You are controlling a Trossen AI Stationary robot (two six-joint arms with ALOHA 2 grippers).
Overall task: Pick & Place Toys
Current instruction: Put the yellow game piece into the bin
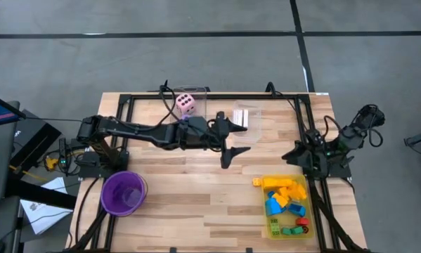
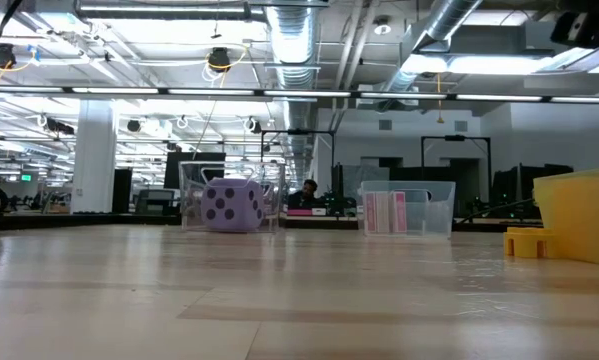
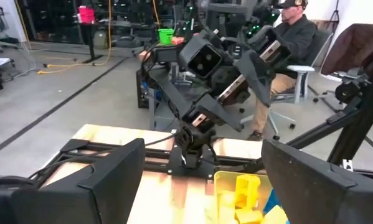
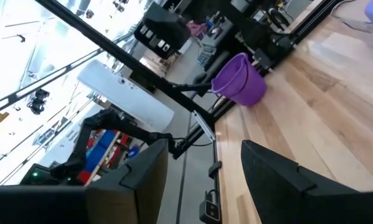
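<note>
Two arms on the table, and it's the left gripper (image 1: 231, 137) out over the middle, fingers spread wide and holding nothing, while the right gripper (image 1: 294, 153) waits folded at its base, fingers parted too. The blocks (image 1: 286, 200) are heaped in the yellow tray (image 1: 272, 226) near the right arm, with the dotted die (image 1: 185, 104) in one clear box and the cards (image 1: 241, 117) in another. My read: keep the jaws wide, swing over the tray (that loose yellow block (image 1: 256, 183) beside it looks easiest), and descend straight on a single piece.

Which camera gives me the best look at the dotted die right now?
The low view: the dotted die shows side-on and large, inside its clear box. The high view shows it small from above. The right wrist view shows only a part of it, at the edge; the left wrist view doesn't show it.
</note>
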